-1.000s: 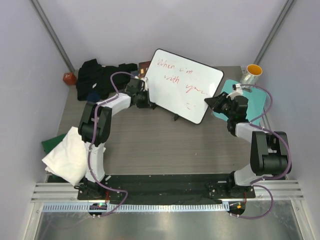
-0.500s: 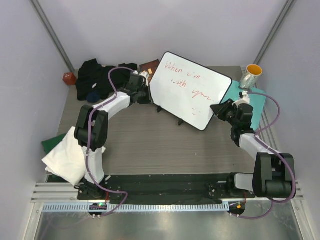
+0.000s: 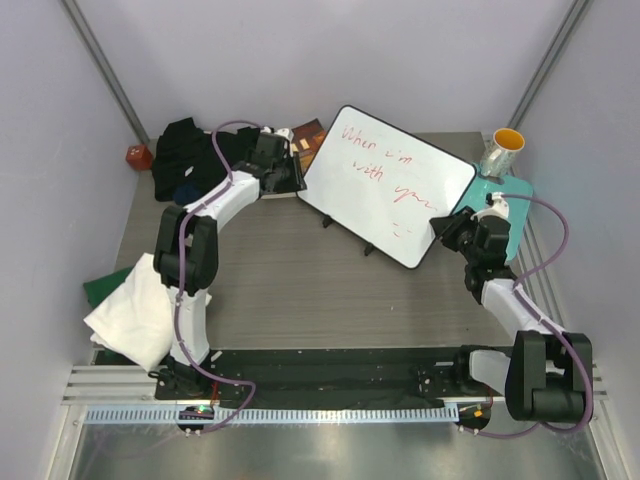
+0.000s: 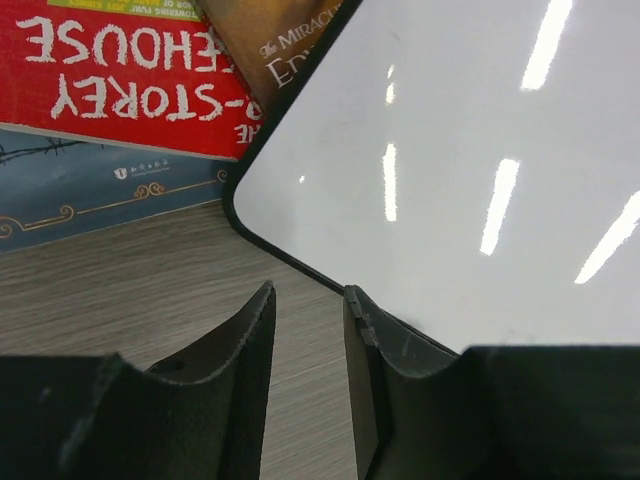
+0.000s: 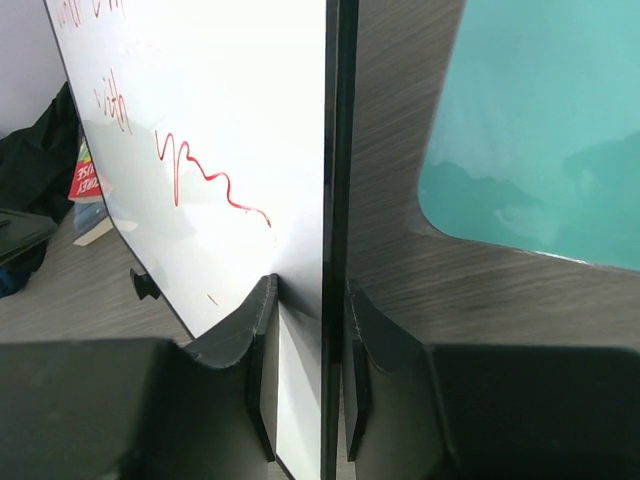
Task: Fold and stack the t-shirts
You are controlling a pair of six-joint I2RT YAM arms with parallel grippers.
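Observation:
The t-shirts lie along the left side. A black one (image 3: 190, 152) is heaped at the back left, with a navy bit (image 3: 185, 193) at its front edge. A folded white one (image 3: 135, 312) lies over a green one (image 3: 98, 288) at the front left. In the right wrist view the black shirt (image 5: 30, 150) shows at the far left. My left gripper (image 3: 290, 178) (image 4: 307, 290) is open and empty above the table, right beside the left corner of a whiteboard (image 3: 385, 185) (image 4: 480, 150). My right gripper (image 3: 447, 228) (image 5: 310, 285) holds the whiteboard's (image 5: 220, 120) right edge between its jaws.
Books (image 3: 305, 135) (image 4: 120, 60) lie behind the whiteboard's left corner. A teal mat (image 3: 508, 205) (image 5: 540, 130) is at the right, with a yellow-lined cup (image 3: 503, 148) behind it. A red object (image 3: 138, 156) sits at the far back left.
The whiteboard has shifted to the right. My left gripper has opened and let go of its left corner. My right gripper has moved right with the board and its jaws have widened.

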